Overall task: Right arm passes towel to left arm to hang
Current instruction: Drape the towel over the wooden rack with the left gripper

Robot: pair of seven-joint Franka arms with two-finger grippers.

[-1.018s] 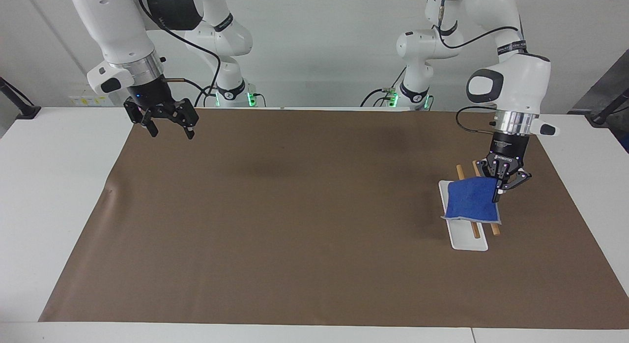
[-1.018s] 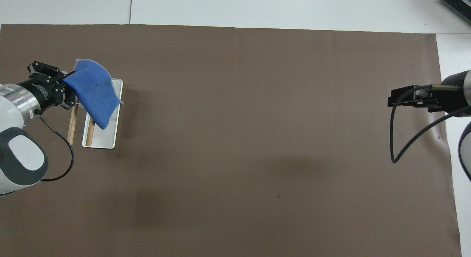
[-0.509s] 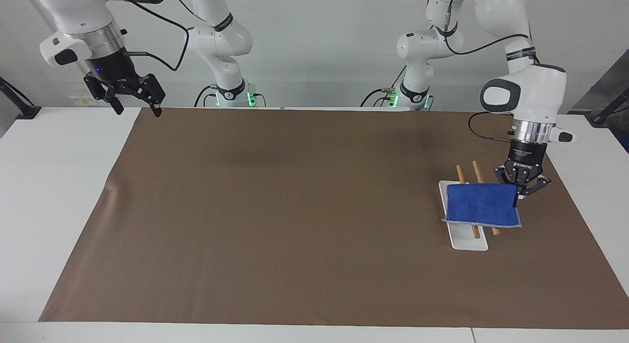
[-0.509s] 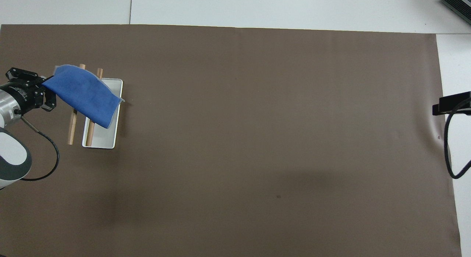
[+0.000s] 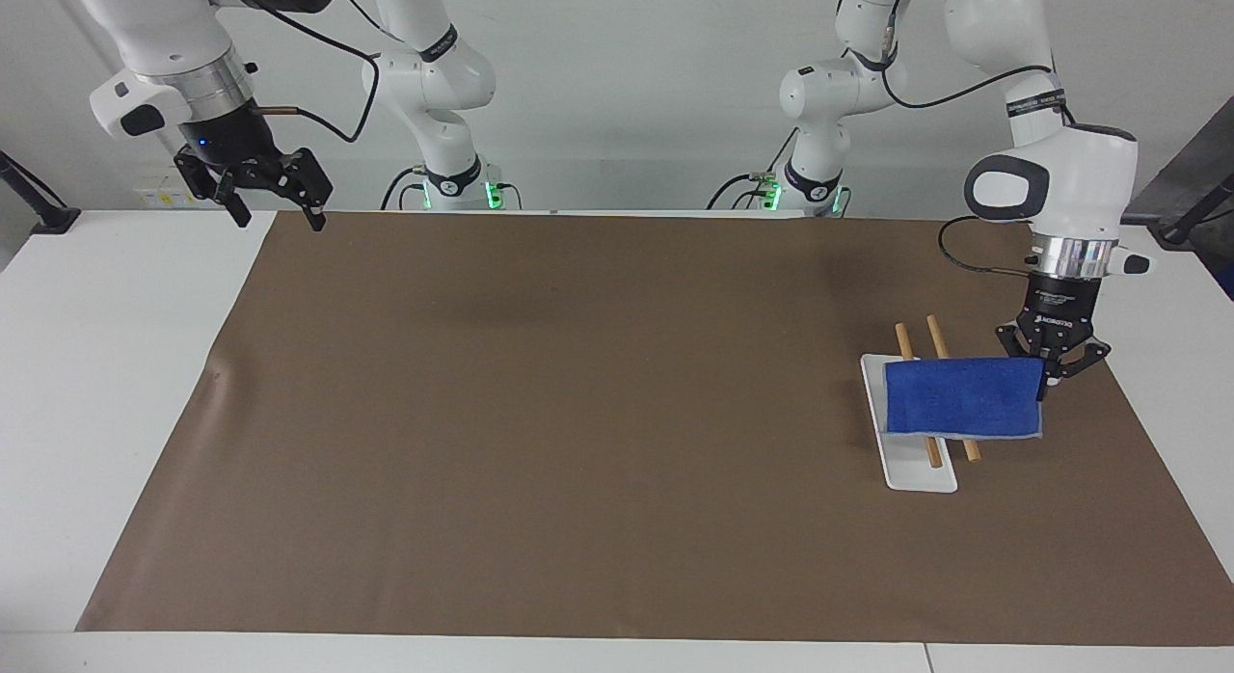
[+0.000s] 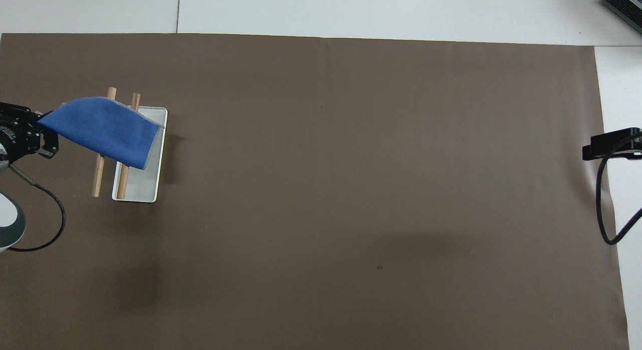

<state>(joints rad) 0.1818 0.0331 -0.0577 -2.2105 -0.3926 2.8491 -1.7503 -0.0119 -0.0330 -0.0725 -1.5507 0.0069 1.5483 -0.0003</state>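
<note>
Towel [image 5: 964, 397], royal blue with a thin pale edging, now hangs as a flat, nearly square-cornered rectangle over the white tray [image 5: 924, 478]; a second ago it drooped crumpled and slanted. The left gripper [image 5: 1051, 363] pinches its upper corner at the left arm's end of the table, fingers closed on the cloth, so the towel spreads sideways from that grip toward the tray and hangs below the fingertips. Since the earlier frame this gripper has shifted away from the tray toward the left arm's end, drawing the cloth out straight.

The tray is a shallow, long rectangle with rounded corners, smooth and glossy. Two thin round wooden rods [image 5: 933, 334] run lengthwise beside and in it, their ends showing above and below the towel, which crosses over both. All sit on a matte brown mat [image 5: 578, 413].

The right gripper [image 5: 273, 195], fingers spread apart and holding nothing, has risen and pulled back; it waits over the mat's edge, well apart from the tray.
</note>
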